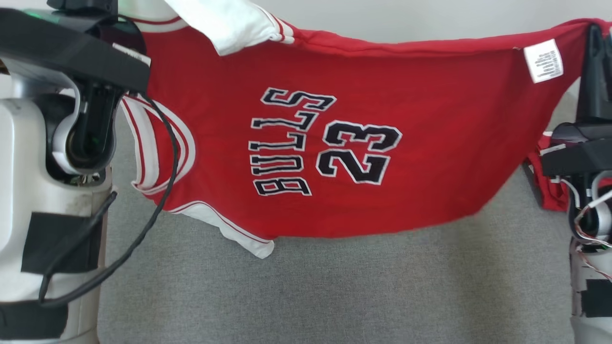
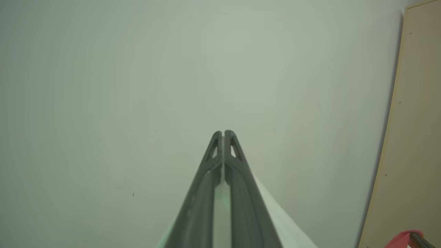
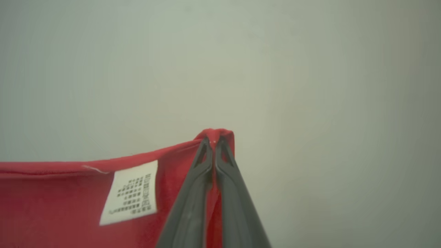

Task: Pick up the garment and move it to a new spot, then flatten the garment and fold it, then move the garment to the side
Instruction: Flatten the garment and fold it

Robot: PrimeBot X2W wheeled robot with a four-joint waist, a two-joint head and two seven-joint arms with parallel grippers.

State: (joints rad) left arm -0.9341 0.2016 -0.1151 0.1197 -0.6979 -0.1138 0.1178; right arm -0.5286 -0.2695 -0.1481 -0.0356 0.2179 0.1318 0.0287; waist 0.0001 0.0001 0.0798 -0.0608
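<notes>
We are holding the jersey point(image 1: 334, 143), likely soft and light: left tool point(image 2: 223, 132) clamped on white trim point(image 2: 279, 224), right tool point(image 3: 214, 139) clamped on hem corner point(image 3: 222, 132).

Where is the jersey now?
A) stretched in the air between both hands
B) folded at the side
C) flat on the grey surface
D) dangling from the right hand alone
A: the jersey hangs spread, right hand on a red corner, left hand on white cloth.
</notes>
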